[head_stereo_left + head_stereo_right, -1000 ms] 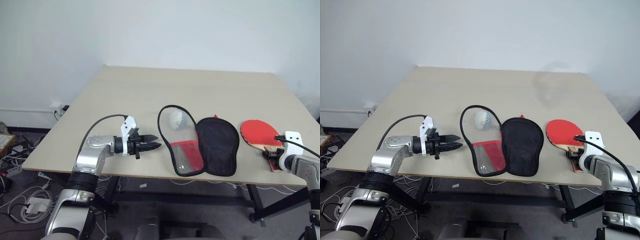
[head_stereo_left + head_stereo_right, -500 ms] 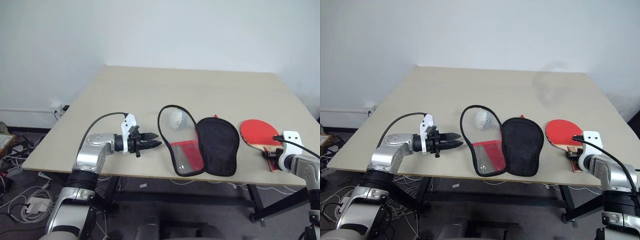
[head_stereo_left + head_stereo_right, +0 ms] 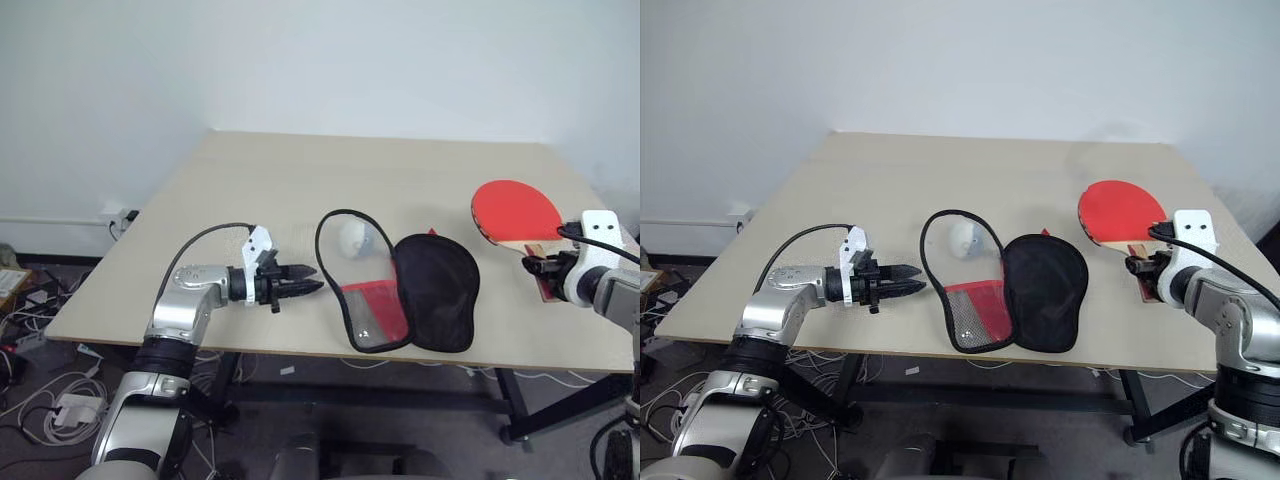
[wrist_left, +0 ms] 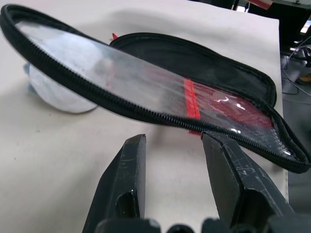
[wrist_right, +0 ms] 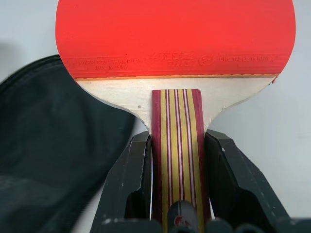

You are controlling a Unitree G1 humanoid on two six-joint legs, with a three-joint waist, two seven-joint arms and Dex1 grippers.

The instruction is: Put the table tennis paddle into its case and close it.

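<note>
Paddle — flat table tennis paddle (image 3: 515, 213) with round red rubber face and striped wooden handle — is held clear of the beige desk (image 3: 400, 175) by the right gripper (image 5: 176, 145), clenched on the handle, one finger along each side as seen in the right wrist view. Blade points away from the wrist, so the long axis runs in line with the gripper, face up.

Case — paddle-shaped zip fabric case (image 3: 395, 290) with black lining and one clear plastic half — lies open on the desk, toward the robot's left of the held paddle, black half nearer to it, clear half beyond, raised off the desk. Rounded ends of the case point away from the robot, narrow ends toward the near desk edge. A small white ball (image 3: 352, 236) is seen under the clear half.

Left gripper (image 3: 305, 282) hovers just beside the clear half's zip edge, fingers (image 4: 127, 179) apart, nothing grasped; it is the nearer one for lifting or steadying that flap.

Judgement: a leftward carry is needed, blade aligned with the case's round end, handle toward the narrow end. Insertion not yet begun; zip still fully open.
</note>
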